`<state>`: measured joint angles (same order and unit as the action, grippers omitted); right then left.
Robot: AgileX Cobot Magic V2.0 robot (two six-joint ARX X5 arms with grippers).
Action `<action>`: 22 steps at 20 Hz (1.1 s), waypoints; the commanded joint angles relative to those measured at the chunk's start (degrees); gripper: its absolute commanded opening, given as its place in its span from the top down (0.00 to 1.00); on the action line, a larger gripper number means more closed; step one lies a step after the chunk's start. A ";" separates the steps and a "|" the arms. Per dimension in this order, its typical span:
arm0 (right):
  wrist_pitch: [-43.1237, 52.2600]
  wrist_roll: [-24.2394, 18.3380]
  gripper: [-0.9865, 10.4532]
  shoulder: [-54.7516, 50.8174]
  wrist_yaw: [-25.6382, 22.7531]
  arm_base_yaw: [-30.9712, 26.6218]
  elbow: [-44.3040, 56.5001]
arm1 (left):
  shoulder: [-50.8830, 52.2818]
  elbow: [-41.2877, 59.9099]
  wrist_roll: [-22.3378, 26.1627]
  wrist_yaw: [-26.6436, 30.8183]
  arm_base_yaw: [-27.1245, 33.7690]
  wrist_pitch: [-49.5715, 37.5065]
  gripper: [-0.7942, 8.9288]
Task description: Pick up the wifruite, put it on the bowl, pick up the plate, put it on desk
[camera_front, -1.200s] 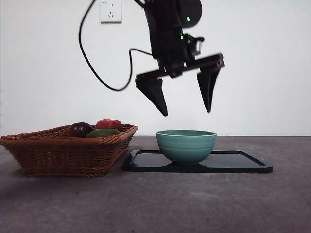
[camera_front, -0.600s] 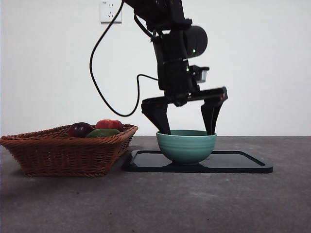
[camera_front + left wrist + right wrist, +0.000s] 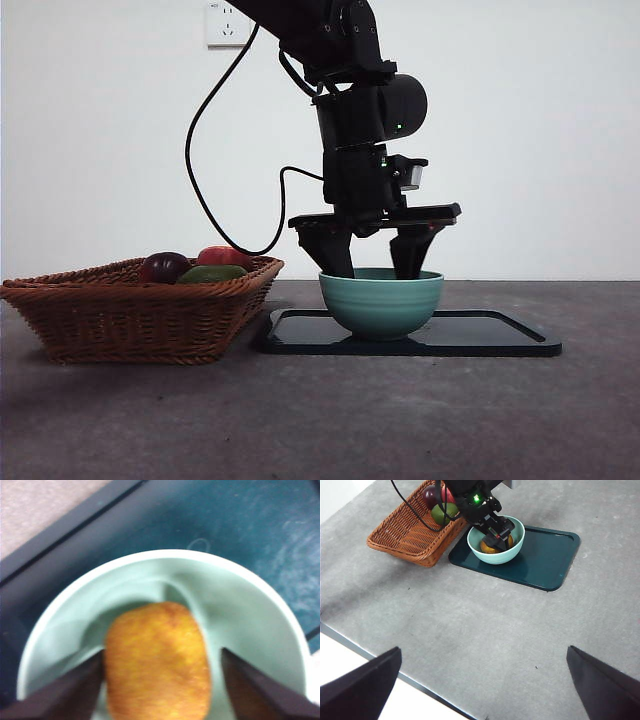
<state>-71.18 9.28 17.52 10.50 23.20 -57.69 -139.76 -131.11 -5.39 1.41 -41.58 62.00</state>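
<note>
Left claw (image 3: 372, 262) reaches down into bowl (image 3: 381, 300), jaws apart, either side of wifruite (image 3: 157, 662), one jaw touching. One rough orange-brown oval fruit inside one ridged teal bowl, on one glossy dark tray (image 3: 500, 335). One wicker basket (image 3: 130, 315) beside. Right claw (image 3: 482, 685) spread wide, high above grey tabletop (image 3: 470, 615).

A plain white wall (image 3: 540, 120) is standing behind the bench (image 3: 320, 420), and a white wall socket (image 3: 228, 22) is sitting high on it. Even light is falling on the bench's mottled grey top; its near edge is possibly meeting a pale floor (image 3: 340, 680).
</note>
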 commanded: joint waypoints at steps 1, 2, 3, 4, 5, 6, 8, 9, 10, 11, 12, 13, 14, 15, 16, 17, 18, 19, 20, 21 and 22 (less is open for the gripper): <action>0.44 0.42 0.40 0.20 -0.09 0.28 -0.33 | -1.95 -1.57 0.90 0.37 -0.33 0.15 0.67; 0.42 0.42 0.40 0.20 -0.09 0.28 -0.33 | -1.95 -1.60 0.90 0.39 -0.31 0.15 0.67; 0.42 0.42 0.40 0.20 -0.09 0.28 -0.33 | -1.92 -1.57 0.90 0.39 -0.31 0.13 0.67; 0.42 0.42 0.40 0.20 -0.09 0.28 -0.33 | -1.95 -1.60 0.90 0.39 -0.26 0.11 0.67; 0.42 0.42 0.40 0.20 -0.09 0.28 -0.33 | -1.95 -1.60 1.01 0.39 -0.26 -0.04 0.67; 0.39 0.42 0.40 0.20 -0.09 0.28 -0.33 | -1.92 -1.60 1.40 0.39 -0.26 -0.11 0.67; 0.39 0.42 0.40 0.20 -0.09 0.28 -0.33 | -1.92 -3.06 1.57 0.37 -0.07 1.31 0.67; 0.39 0.42 0.40 0.20 -0.09 0.28 -0.33 | -1.92 -4.26 1.55 0.37 0.00 2.08 0.67; 0.39 0.42 0.40 0.20 -0.09 0.28 -0.33 | -1.92 -5.86 1.55 0.37 0.00 2.99 0.67; 0.39 0.42 0.40 0.20 -0.09 0.28 -0.33 | -1.92 -8.04 1.55 0.37 0.02 4.33 0.67; 0.39 0.42 0.40 0.20 -0.09 0.28 -0.33 | -1.92 -10.38 1.53 0.37 0.02 5.62 0.67; 0.37 0.44 0.40 0.20 -0.09 0.28 -0.33 | -1.90 -13.14 1.42 0.31 0.00 7.04 0.67; 0.39 0.44 0.40 0.20 -0.09 0.28 -0.33 | -1.88 -15.50 1.18 0.28 0.00 8.37 0.67; 0.39 0.42 0.40 0.20 -0.09 0.28 -0.33 | -1.77 -18.40 0.50 0.22 0.00 10.47 0.67; 0.37 0.42 0.40 0.20 -0.11 0.28 -0.33 | -1.53 -20.50 -0.15 0.09 0.00 12.41 0.67; 0.39 0.42 0.40 0.20 -0.20 0.28 -0.33 | -0.94 -22.34 -0.26 0.09 0.00 14.58 0.67; 0.42 0.39 0.40 0.20 -0.48 0.28 -0.33 | 0.11 -22.73 -0.26 0.09 0.02 15.82 0.67; 0.42 0.39 0.40 0.20 -0.94 0.28 -0.33 | 1.57 -22.73 -0.24 0.09 0.07 17.44 0.67; 0.39 0.42 0.40 0.20 -1.46 0.28 -0.33 | 2.80 -22.73 -0.26 0.09 0.11 18.95 0.67; 0.37 0.39 0.40 0.20 -1.60 0.28 -0.33 | 4.37 -22.71 -0.28 0.09 0.31 20.55 0.67; 0.39 0.42 0.40 0.20 -1.57 0.28 -0.33 | 5.53 -22.69 -0.42 0.09 0.39 21.11 0.67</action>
<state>-71.22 9.28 17.52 9.02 23.20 -57.69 -134.98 -151.87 -5.45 1.50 -41.01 81.28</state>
